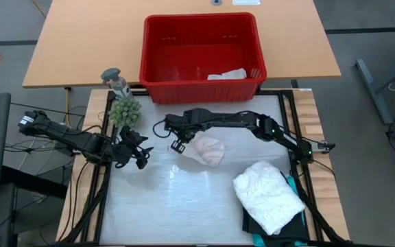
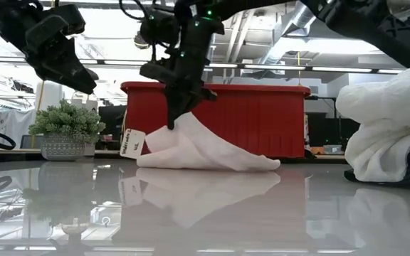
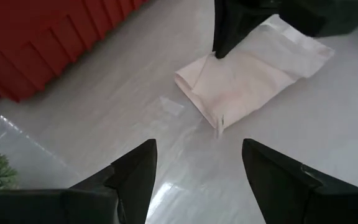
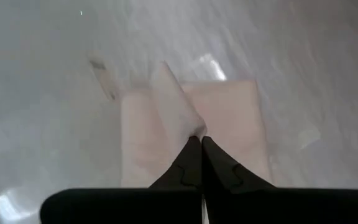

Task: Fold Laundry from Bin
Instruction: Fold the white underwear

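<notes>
**While right gripper pinches small white cloth, left gripper waits open**

While the right gripper (image 1: 177,145) sits near mid-table, its jaws are closed tight on a raised edge of the small white cloth (image 1: 207,150). Low view: that edge is pulled up into a peak under the fingers, the rest of the cloth slopes down and lies flat on the table (image 1: 184,206). A small tag (image 2: 129,141) hangs off the cloth's lifted side. Right wrist view shows the fingertips (image 4: 199,163) meeting on a cloth fold, no gap between them.

Left gripper (image 1: 141,156) hovers above the table on its left side, near the cloth but apart from it, jaws spread wide, holding nothing. Left wrist view: both fingers (image 3: 135,177) stand well apart with the cloth ahead of them.

Red bin (image 1: 158,65) stands at the table's far edge; one pale garment (image 1: 228,74) lies inside, in its right near corner. Large white lacy top (image 1: 267,194) sits bundled at the table's right near side, on top of a black garment (image 1: 260,226) with a teal strip (image 1: 292,184) showing at its edge. Small potted plant (image 1: 125,110) stands left of the bin.
</notes>
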Robot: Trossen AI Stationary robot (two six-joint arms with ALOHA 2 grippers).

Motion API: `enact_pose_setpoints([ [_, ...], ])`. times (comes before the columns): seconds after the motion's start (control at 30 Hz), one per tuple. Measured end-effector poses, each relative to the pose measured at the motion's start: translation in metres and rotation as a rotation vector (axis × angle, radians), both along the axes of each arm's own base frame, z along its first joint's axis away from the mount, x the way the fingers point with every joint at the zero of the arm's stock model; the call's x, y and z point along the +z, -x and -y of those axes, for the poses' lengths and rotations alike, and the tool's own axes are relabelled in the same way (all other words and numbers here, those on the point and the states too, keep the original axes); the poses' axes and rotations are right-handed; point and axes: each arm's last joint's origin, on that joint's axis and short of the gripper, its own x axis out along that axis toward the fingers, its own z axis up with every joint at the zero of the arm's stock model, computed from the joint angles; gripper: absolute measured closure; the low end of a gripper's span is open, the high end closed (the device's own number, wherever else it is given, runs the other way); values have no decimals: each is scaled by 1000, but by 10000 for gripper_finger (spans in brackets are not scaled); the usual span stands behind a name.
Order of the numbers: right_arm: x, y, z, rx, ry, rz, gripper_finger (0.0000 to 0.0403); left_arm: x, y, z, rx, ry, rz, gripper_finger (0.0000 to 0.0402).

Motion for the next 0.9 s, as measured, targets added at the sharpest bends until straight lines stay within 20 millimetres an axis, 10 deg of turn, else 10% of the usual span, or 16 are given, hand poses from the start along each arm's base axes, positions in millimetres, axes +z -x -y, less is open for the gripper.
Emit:
enact_pose_setpoints([
  [0.9,-22,25,48,-41,-54,-184,182,-2,1,0,37,62,12,175],
])
